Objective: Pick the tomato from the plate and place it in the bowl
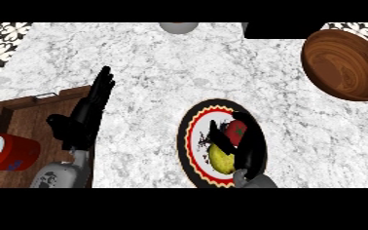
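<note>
The red tomato (pixel 237 130) is seen on the patterned plate (pixel 188 141), just beside a yellow fruit (pixel 221 160) and between the thumb and fingers of the right hand (pixel 243 148), not yet grasped — the wooden bowl (pixel 338 66) is set well apart at upper right — while the left hand (pixel 84 114) is held open, fingers straight, at the left.

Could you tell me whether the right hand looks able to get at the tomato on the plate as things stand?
Probably yes. The right hand is already over the plate, its fingers and thumb curving round the tomato. Only a yellow fruit lies beside it, and nothing covers the tomato.
</note>
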Controlling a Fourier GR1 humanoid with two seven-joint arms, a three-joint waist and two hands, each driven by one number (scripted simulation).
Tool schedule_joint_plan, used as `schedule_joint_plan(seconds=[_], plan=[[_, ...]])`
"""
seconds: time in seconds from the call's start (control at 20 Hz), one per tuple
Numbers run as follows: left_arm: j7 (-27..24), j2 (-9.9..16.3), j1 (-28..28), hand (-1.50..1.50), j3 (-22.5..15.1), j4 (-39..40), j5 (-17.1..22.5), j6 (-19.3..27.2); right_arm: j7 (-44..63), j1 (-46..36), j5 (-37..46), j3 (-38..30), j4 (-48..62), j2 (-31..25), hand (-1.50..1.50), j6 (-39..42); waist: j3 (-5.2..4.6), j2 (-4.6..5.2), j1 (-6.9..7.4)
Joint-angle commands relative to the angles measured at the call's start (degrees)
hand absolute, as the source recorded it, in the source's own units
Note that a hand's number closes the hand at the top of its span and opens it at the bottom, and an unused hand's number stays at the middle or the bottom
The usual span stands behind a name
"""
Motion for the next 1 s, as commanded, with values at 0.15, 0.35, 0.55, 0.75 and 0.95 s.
schedule_joint_plan(seconds=[0.15, 0.35, 0.55, 0.75, 0.95], plan=[[1.4, -1.7, -3.0, 0.00, 1.8, 2.8, -1.1, -0.4, -3.9, -2.3, -1.2, 3.2, 4.0, 1.1, 1.50, 1.4, 0.21, 0.27, -0.24], [0.2, -1.9, -1.6, 0.00, 0.0, 0.7, -1.1, 0.2, -19.1, -1.4, -15.8, 11.0, -9.6, -9.8, 1.50, 20.4, 0.53, 0.07, 1.16], [0.2, -1.9, -2.6, 0.00, 0.6, 2.3, -1.2, 0.3, -30.3, 0.5, -22.5, 16.1, -16.9, -17.4, 1.50, 31.4, 0.60, 0.33, 0.16], [-0.2, -2.3, -0.4, 0.00, 0.0, 0.6, -1.6, 1.0, -44.1, 2.9, -33.4, 9.9, -27.0, -27.5, 1.50, 38.3, 0.51, -0.05, -1.08], [-1.3, -0.9, 0.4, 0.00, 1.9, 2.3, -1.0, 0.1, -58.7, 6.5, -42.5, 0.4, -32.4, -35.0, 1.50, 42.6, 0.42, 0.15, -1.93]])
